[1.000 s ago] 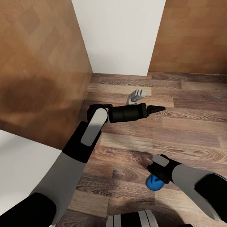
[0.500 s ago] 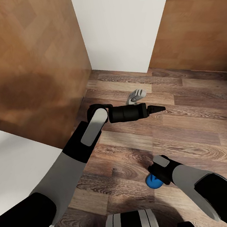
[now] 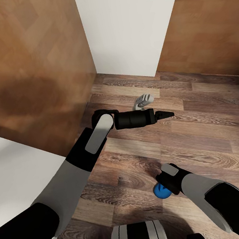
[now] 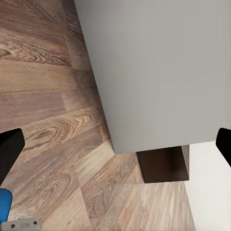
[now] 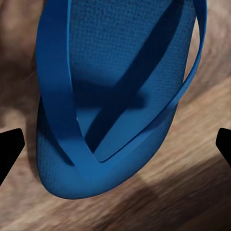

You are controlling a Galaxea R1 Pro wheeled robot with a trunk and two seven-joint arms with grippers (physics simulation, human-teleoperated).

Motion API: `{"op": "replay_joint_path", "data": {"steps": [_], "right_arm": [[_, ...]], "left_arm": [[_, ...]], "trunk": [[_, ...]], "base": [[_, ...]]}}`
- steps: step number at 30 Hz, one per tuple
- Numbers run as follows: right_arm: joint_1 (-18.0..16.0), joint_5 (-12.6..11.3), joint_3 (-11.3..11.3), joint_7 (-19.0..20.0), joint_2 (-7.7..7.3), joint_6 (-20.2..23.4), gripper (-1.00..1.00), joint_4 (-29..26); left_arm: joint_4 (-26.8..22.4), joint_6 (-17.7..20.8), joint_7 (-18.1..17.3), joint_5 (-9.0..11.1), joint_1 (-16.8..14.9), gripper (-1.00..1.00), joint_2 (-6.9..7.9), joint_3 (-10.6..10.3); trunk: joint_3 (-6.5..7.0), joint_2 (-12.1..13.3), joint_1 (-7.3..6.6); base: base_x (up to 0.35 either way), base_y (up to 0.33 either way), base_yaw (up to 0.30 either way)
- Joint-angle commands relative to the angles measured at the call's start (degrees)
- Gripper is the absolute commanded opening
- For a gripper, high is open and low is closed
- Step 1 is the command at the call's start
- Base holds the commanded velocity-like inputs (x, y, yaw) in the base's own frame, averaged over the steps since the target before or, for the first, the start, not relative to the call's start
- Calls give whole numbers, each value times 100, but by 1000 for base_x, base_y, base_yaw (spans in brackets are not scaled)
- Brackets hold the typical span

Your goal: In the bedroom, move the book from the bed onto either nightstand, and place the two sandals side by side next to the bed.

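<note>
Nothing has moved: right arm's fingers (image 5: 115,144) spread wide over sandal (image 5: 113,91), left arm's (image 4: 115,144) open, empty.

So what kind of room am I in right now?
Probably a bedroom, though that is a guess: a wood-plank floor, a white wall between brown wood panels, and a blue sandal on the floor under the right gripper.

From the head I see little of the sandal (image 3: 160,192); my right arm (image 3: 192,187) covers most, and its fingers are hidden. The wrist view crops its heel.
</note>
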Motion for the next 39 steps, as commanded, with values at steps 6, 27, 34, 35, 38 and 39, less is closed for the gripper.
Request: {"op": "replay_joint_path", "data": {"steps": [6, 27, 34, 35, 38, 39], "right_arm": [[-1, -18, 48, -28, 0, 45, 100, -9], [-1, -18, 48, -21, 1, 45, 100, -9], [-1, -18, 48, 16, 1, 50, 100, -12], [-1, -15, 48, 22, 1, 53, 100, -14], [-1, -12, 48, 48, 1, 58, 100, -16], [-1, -12, 48, 63, 1, 59, 100, -16]], "left_arm": [[2, 15, -43, -43, -3, 100, -1, 5], [2, 15, -43, -43, -2, 100, -1, 0], [2, 15, -38, -43, -3, 100, -1, -1], [2, 15, -37, -43, -3, 100, -1, -1], [2, 15, -35, -43, -3, 100, -1, -1], [2, 15, -35, -43, -3, 100, -1, 1]], "trunk": [[-3, -1, -1], [-136, -9, 15], [-291, -19, 33], [-313, -20, 35], [-313, -20, 35], [-313, -20, 35]], "base": [[0, 0, 0], [0, 0, 0], [0, 0, 0], [0, 0, 0], [0, 0, 0], [0, 0, 0]]}}
